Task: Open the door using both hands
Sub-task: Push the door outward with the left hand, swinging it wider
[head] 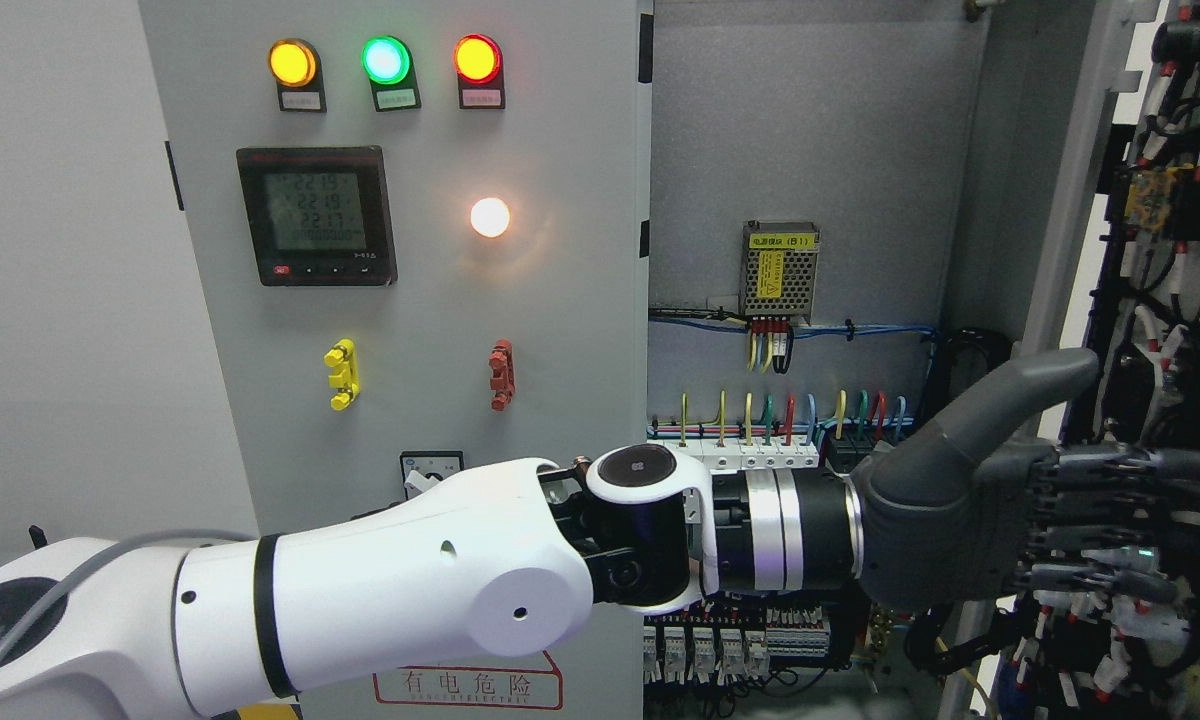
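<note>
The cabinet's right door [1065,260] stands swung open at the far right, its inner face covered with wiring [1175,210]. My left arm comes in from the lower left and reaches across the cabinet. Its dark grey left hand [1110,500] lies against that door's edge and inner face. The fingers [1160,465] stretch flat to the right and the thumb [1020,400] points up, with nothing grasped. The left door panel [410,300], grey with lamps and a meter, is closed. My right arm is out of view.
The open cabinet interior [810,130] shows a small power supply [780,265], coloured wires and terminal blocks [750,455], with breakers [705,650] below my forearm. Yellow [341,374] and red [501,374] handles stick out of the left panel.
</note>
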`<control>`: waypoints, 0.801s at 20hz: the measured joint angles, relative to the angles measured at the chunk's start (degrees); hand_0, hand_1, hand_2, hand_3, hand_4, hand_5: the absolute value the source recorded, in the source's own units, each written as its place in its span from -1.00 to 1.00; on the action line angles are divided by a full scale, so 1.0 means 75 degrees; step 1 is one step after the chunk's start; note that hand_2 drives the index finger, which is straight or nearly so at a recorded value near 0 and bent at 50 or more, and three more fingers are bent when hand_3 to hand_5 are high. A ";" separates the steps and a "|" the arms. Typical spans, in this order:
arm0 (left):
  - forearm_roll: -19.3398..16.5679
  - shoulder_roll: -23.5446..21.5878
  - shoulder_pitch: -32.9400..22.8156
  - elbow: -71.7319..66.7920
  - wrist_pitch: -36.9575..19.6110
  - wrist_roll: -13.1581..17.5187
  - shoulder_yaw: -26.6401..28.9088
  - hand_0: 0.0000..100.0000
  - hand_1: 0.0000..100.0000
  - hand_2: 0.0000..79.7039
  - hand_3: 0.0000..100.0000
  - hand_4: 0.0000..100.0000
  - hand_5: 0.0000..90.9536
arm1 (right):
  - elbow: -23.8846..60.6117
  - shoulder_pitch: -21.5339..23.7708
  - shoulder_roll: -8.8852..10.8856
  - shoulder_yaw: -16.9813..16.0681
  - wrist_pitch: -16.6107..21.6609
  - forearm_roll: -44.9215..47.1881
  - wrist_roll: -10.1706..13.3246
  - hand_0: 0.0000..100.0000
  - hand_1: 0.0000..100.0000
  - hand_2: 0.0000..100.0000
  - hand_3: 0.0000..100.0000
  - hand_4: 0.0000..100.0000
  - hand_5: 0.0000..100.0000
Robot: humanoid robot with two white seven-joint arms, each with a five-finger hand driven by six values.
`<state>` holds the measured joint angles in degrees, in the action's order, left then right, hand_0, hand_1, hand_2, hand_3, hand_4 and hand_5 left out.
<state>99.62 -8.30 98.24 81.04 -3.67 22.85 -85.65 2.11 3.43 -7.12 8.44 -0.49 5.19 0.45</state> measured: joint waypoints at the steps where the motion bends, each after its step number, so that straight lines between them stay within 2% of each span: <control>1: -0.0038 0.0102 -0.0005 -0.0016 0.0103 -0.0059 0.0071 -1.00 -1.00 -1.00 -1.00 -1.00 -1.00 | 0.0001 0.0000 0.0000 0.0000 0.0000 0.0000 0.0000 -0.23 -1.00 -1.00 -1.00 -1.00 -1.00; 8: -0.0185 0.0609 -0.0025 -0.0105 0.0403 -0.0533 0.0470 -1.00 -1.00 -1.00 -1.00 -1.00 -1.00 | 0.0000 0.0000 0.0000 0.0000 0.0000 0.0000 0.0000 -0.23 -1.00 -1.00 -1.00 -1.00 -1.00; 16: -0.0227 0.1092 -0.0047 -0.0161 0.0416 -0.0838 0.0710 -1.00 -1.00 -1.00 -1.00 -1.00 -1.00 | 0.0000 0.0000 0.0000 0.0000 0.0000 0.0000 0.0000 -0.24 -1.00 -1.00 -1.00 -1.00 -1.00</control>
<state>97.92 -0.11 97.89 79.83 -0.55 16.56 -80.32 2.11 3.43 -7.12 8.44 -0.49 5.19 0.45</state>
